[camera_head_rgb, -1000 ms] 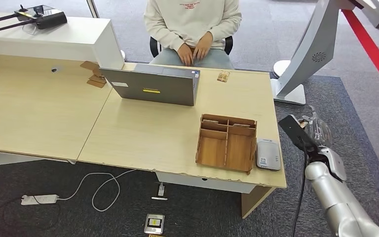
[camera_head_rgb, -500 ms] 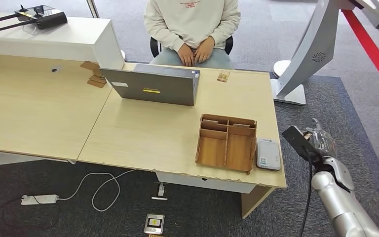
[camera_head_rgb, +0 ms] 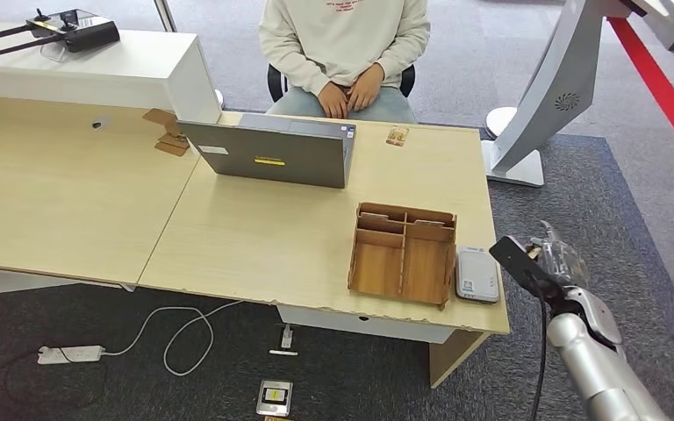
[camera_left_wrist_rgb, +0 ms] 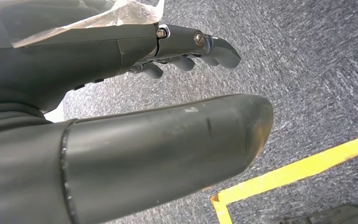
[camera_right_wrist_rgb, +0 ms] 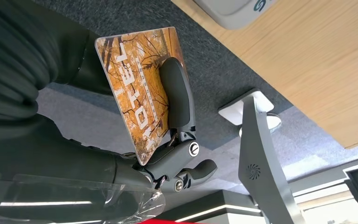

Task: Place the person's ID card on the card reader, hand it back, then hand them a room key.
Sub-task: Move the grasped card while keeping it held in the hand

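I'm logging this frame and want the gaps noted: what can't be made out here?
- Orange hotel-print card: right wrist view, a dark finger of the right hand covers part of the tree picture.
- Small orange card at the wooden desk's far edge: head view, too small to read.
- White card reader: right wrist view, cut off by the picture edge.

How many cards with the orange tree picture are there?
2. One card is held in the robot's right hand, beside the desk's near corner. Another lies on the desk's far edge, near the person. Others may be hidden.
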You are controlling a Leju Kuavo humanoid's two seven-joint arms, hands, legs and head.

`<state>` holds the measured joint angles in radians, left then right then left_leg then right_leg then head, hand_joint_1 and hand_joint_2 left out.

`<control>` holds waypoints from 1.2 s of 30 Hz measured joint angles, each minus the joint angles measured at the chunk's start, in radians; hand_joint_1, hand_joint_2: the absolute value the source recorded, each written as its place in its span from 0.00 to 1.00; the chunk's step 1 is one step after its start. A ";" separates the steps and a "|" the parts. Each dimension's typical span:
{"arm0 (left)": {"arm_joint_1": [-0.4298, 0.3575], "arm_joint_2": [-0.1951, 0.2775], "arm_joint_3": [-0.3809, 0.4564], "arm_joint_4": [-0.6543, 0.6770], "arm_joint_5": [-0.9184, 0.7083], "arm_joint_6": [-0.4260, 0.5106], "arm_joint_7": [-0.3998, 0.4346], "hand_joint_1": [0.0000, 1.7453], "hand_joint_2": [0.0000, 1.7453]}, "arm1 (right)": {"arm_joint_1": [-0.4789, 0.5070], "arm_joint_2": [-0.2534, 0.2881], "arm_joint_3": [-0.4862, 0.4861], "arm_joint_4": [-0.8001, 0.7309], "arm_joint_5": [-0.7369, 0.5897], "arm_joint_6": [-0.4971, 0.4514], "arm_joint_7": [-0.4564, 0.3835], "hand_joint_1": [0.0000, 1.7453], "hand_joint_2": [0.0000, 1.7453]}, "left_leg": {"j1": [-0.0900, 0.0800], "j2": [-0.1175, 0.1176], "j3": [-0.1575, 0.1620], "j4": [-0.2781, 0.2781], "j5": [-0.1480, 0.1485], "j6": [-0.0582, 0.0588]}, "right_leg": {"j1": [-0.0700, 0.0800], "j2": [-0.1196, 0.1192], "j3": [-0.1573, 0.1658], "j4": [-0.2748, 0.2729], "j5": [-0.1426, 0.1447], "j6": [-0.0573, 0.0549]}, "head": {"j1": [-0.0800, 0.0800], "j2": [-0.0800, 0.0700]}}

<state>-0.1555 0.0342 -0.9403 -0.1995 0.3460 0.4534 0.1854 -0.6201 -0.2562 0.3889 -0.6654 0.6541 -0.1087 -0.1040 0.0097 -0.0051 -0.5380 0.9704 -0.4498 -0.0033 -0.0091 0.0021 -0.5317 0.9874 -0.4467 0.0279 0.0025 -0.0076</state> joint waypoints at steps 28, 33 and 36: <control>-0.001 0.000 0.000 0.000 0.019 -0.001 0.002 0.00 0.00 | 0.036 0.037 0.006 -0.059 0.053 0.025 0.002 1.00 1.00 | 0.000 0.000 0.000 0.000 0.000 0.000 | 0.000 0.000 0.000 0.000 0.000 0.000 | 0.000 0.000; -0.001 0.000 0.000 0.000 0.024 -0.002 0.003 0.00 0.00 | 0.024 0.043 0.007 -0.051 0.056 0.027 -0.006 1.00 1.00 | 0.000 0.000 0.000 0.000 0.000 0.000 | 0.000 0.000 0.000 0.000 0.000 0.000 | 0.000 0.000; -0.001 0.000 0.000 0.000 0.027 -0.002 0.004 0.00 0.00 | 0.014 0.047 0.007 -0.045 0.056 0.035 -0.006 1.00 1.00 | 0.000 0.000 0.000 0.000 0.000 0.000 | 0.000 0.000 0.000 0.000 0.000 0.000 | 0.000 0.000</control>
<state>-0.1568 0.0347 -0.9403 -0.1995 0.3730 0.4517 0.1889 -0.6060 -0.2087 0.3960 -0.7101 0.7102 -0.0740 -0.1099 0.0097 -0.0051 -0.5380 0.9704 -0.4497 -0.0034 -0.0091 0.0021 -0.5317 0.9874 -0.4466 0.0279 0.0027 -0.0076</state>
